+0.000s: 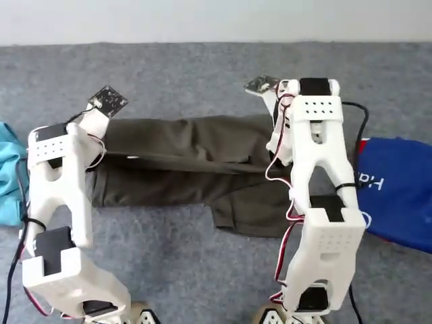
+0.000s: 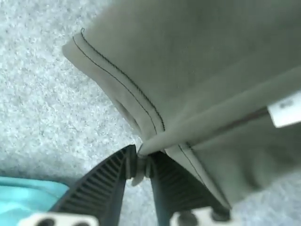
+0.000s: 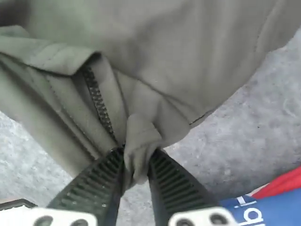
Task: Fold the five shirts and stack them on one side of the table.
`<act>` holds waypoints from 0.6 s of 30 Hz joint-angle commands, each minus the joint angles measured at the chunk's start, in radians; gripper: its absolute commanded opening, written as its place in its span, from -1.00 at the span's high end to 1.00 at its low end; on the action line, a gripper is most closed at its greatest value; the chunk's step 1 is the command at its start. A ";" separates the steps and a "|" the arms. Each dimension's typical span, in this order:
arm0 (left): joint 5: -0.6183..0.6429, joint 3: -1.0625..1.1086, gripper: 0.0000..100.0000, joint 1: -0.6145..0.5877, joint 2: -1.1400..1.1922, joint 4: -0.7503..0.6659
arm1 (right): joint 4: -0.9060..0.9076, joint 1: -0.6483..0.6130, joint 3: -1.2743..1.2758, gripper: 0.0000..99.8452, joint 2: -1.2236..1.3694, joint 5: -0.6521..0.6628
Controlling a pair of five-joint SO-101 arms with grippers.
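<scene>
Left pincer [image 2: 141, 159] and right pincer [image 3: 136, 159] each clench an edge of the olive shirt [image 1: 182, 158], partly folded at the worktop [image 1: 202, 67] centre; blue shirt [image 1: 398, 189] at 3 o'clock and teal shirt [image 1: 8, 169] at 9 seemingly wait, so early going

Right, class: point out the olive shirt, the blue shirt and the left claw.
olive shirt [image 1: 182, 143], high view, mid body panel.
blue shirt [image 1: 398, 192], high view, middle of cloth.
left claw [image 2: 141, 162], left wrist view, midway between fingertips.

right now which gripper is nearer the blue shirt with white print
Right. The right gripper pinches the olive-green shirt beside the blue shirt; the left gripper pinches its far end, by the teal shirt.
</scene>
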 commanded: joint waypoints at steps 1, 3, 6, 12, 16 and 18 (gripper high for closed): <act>-0.008 -0.008 0.79 -0.046 -0.015 0.038 | 0.042 0.010 0.005 0.85 -0.082 -0.008; 0.029 -0.024 0.73 -0.051 -0.021 0.083 | 0.045 0.012 0.005 0.69 -0.107 -0.006; 0.031 -0.051 0.72 -0.060 -0.064 0.184 | 0.044 0.013 0.006 0.43 -0.193 -0.009; 0.037 -0.056 0.72 -0.074 -0.212 0.210 | 0.044 -0.012 0.006 0.32 -0.337 -0.011; 0.133 -0.059 0.72 -0.029 -0.242 0.176 | 0.042 -0.033 0.006 0.32 -0.346 -0.011; 0.155 -0.053 0.72 0.025 -0.241 0.181 | 0.042 -0.050 0.006 0.32 -0.352 -0.014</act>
